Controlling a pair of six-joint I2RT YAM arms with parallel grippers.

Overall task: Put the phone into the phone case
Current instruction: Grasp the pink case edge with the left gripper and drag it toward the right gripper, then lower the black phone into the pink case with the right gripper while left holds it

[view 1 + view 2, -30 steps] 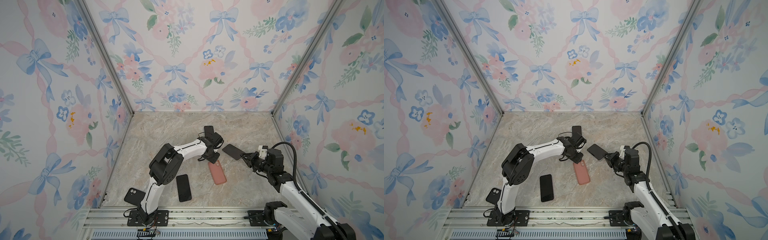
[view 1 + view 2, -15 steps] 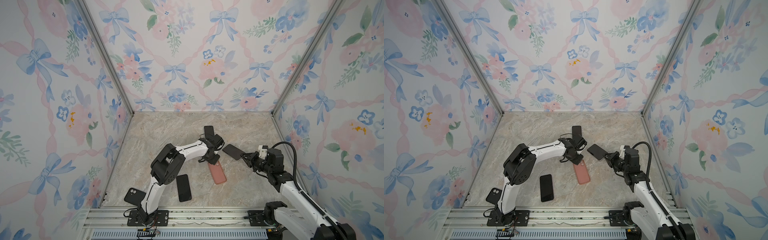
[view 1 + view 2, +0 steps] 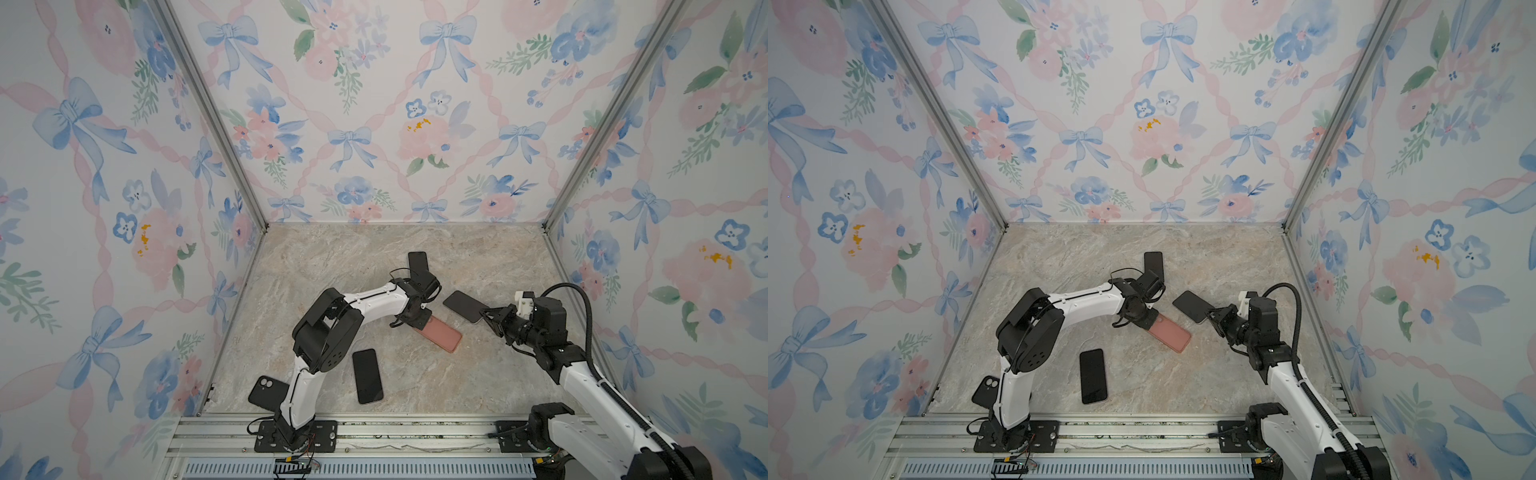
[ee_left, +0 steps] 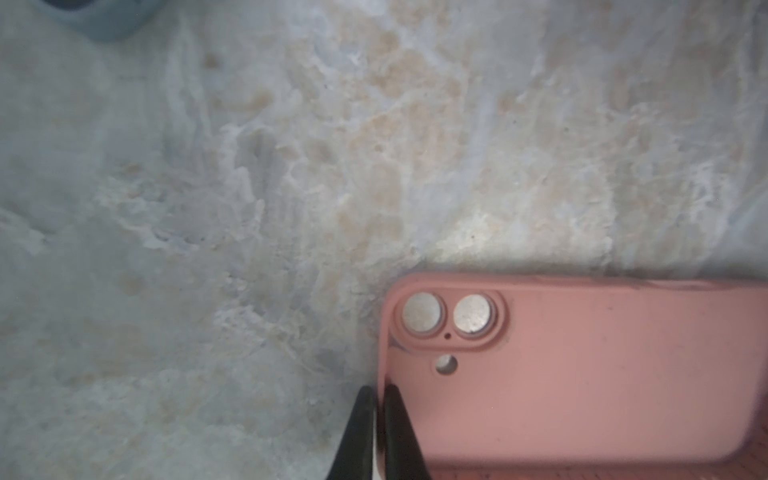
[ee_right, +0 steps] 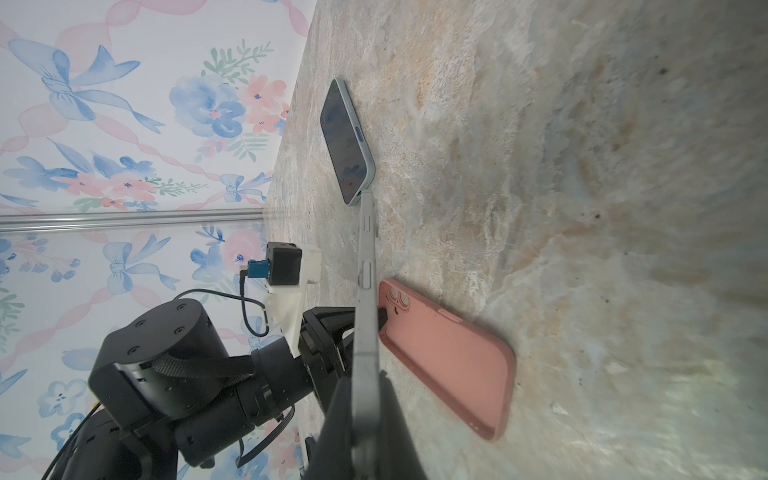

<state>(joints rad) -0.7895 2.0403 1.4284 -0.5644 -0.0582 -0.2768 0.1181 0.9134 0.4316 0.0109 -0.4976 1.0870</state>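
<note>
Your right gripper (image 3: pixel 484 316) pinches the phone (image 3: pixel 464 306) above the table (image 3: pixel 332 266); your left gripper (image 4: pixel 376 409) has pressed together on the pink case (image 4: pixel 582 365) edge, lying open side up; insertion remains undone.

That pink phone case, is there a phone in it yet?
Apparently not. Through the camera holes of the pink phone case only pale surface shows, and the right gripper holds a phone apart from it.
</note>
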